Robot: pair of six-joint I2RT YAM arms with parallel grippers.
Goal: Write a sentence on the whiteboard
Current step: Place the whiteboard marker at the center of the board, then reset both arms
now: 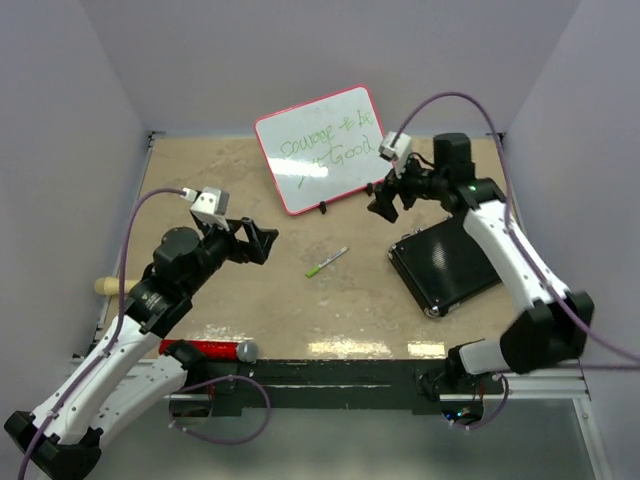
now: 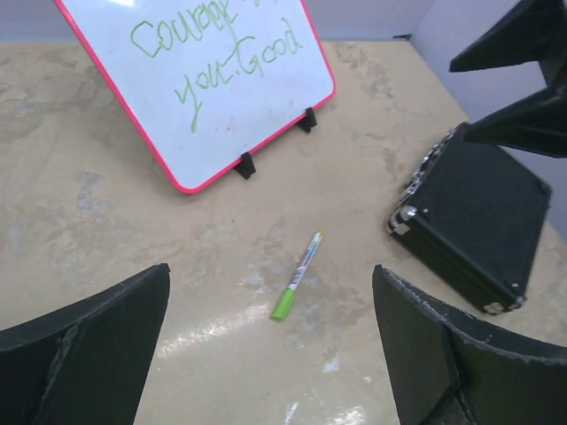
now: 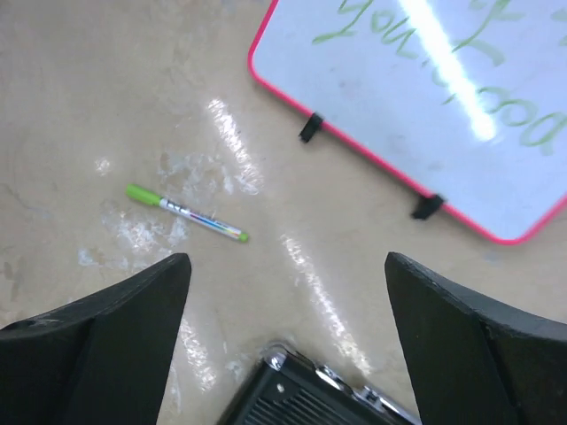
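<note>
Well, the left gripper [image 1: 265,242] and right gripper [image 1: 383,206] both gape empty, and the far whiteboard [image 1: 322,148] seems light, stiff and slippery, best taken at its red rim.

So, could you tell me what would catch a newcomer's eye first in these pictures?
The red-rimmed whiteboard, propped at the back centre, carries green handwriting. A green marker lies loose on the table in front of it, with a black case to its right. The jaws on both sides stand open, holding nothing.
</note>
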